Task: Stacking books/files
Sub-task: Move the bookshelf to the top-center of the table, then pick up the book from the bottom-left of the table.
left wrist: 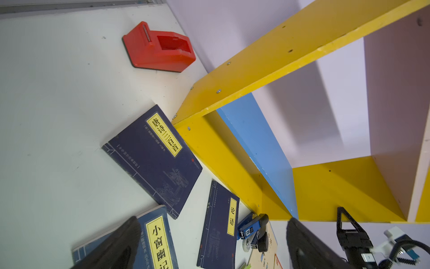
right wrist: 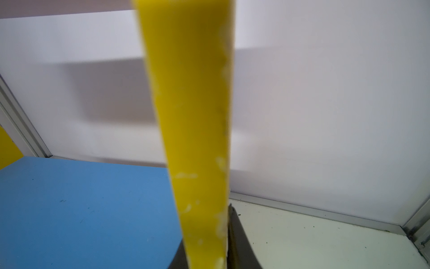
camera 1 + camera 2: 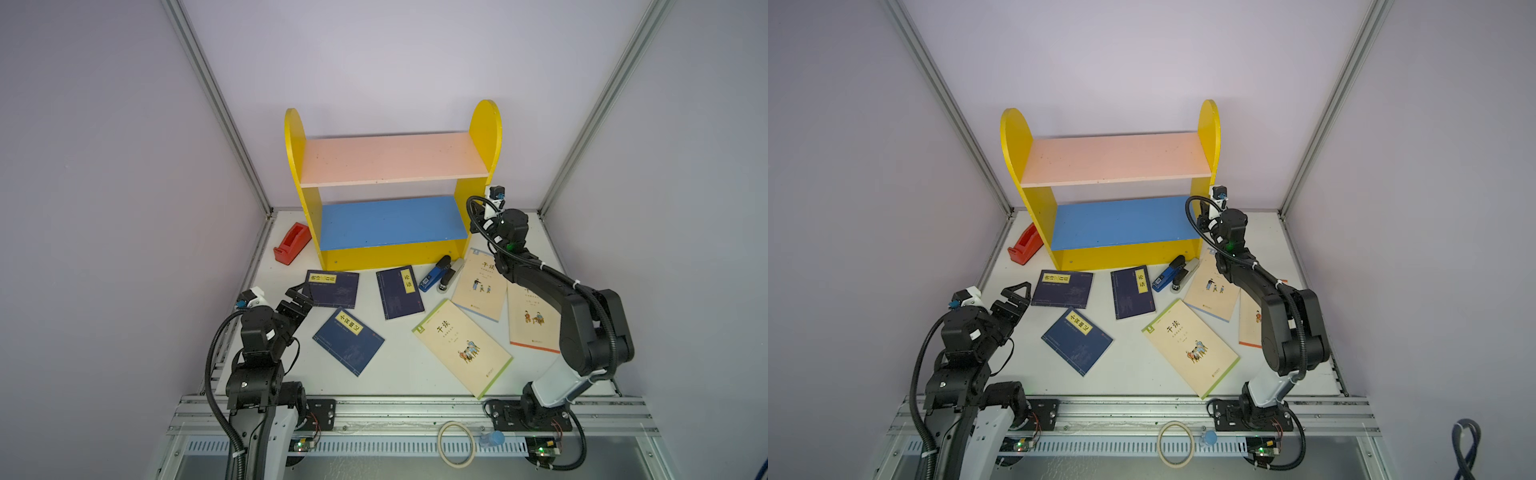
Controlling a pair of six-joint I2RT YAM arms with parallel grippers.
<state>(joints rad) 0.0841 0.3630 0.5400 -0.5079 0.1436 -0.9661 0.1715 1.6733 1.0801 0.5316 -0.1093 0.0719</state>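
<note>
Three dark navy books with yellow labels lie flat on the table: one (image 3: 332,289) (image 1: 153,158) by the shelf's left foot, one (image 3: 400,292) in the middle, one (image 3: 348,340) nearer the front. Three cream books (image 3: 480,284) (image 3: 463,347) (image 3: 532,322) lie to the right, the last partly under the right arm. My left gripper (image 3: 300,297) (image 1: 211,244) is open and empty, just left of the first navy book. My right gripper (image 2: 207,251) is shut on the front edge of the shelf's yellow right side panel (image 3: 465,224) (image 2: 190,116).
The yellow shelf unit (image 3: 392,253), with a pink upper board and a blue lower board, stands at the back. A red tape dispenser (image 3: 292,243) sits left of it. A blue-and-black stapler (image 3: 434,274) lies between the middle navy book and the cream books. A tape ring (image 3: 456,444) rests on the front rail.
</note>
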